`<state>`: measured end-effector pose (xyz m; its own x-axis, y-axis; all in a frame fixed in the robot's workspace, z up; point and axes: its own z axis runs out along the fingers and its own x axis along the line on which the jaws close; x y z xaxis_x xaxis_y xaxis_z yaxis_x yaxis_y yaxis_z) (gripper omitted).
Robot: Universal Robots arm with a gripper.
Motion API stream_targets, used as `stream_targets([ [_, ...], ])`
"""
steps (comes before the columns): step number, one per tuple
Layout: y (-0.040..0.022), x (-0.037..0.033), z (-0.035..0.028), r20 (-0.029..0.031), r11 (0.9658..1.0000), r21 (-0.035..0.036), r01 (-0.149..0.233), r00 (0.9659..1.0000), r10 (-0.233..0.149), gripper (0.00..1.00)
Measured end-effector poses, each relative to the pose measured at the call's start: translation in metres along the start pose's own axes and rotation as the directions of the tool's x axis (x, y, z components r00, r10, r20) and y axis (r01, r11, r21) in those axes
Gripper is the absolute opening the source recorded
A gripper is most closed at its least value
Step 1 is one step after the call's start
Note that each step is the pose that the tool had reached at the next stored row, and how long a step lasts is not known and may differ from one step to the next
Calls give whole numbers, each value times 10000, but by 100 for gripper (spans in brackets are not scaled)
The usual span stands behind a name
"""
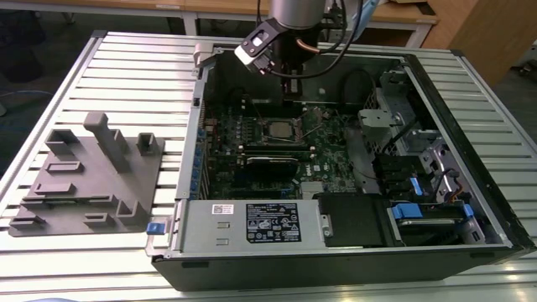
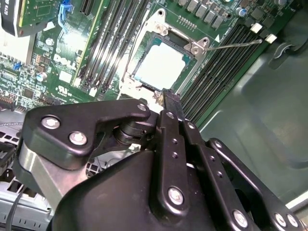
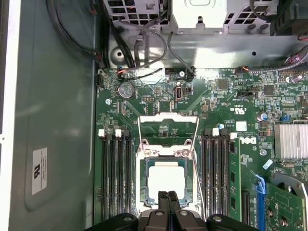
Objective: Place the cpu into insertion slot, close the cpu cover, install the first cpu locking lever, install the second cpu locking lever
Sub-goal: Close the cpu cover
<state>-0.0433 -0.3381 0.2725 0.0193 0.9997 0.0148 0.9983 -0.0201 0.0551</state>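
The cpu (image 3: pixel 166 181) lies flat in the insertion slot (image 3: pixel 142 192) on the green board, its silver top showing; it is also seen as cpu (image 2: pixel 161 65) and cpu (image 1: pixel 280 128). The cpu cover (image 3: pixel 167 117) stands swung back from the slot, with board visible through its cut-out. A thin wire locking lever (image 2: pixel 236 44) sticks out unlatched beside the slot. My gripper (image 3: pixel 168 198) hangs above the cpu's near edge, fingers pressed together with nothing between them. In the exterior view the gripper (image 1: pixel 290 74) is over the case's far side.
The open computer case (image 1: pixel 193 157) lies on a slatted table. Long black memory slots (image 3: pixel 114 173) flank the slot on both sides. Cables (image 3: pixel 144 43) and a metal cage run behind it. A grey fixture block (image 1: pixel 88 176) sits at the exterior view's left.
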Motion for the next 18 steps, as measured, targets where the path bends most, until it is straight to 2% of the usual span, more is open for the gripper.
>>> stream_targets([
  [11, 27, 1, 2, -1, 10000, -1, 2, 10000, -2, 11],
  [18, 92, 2, 5, 0, 10000, -1, 0, 10000, 0, 11],
])
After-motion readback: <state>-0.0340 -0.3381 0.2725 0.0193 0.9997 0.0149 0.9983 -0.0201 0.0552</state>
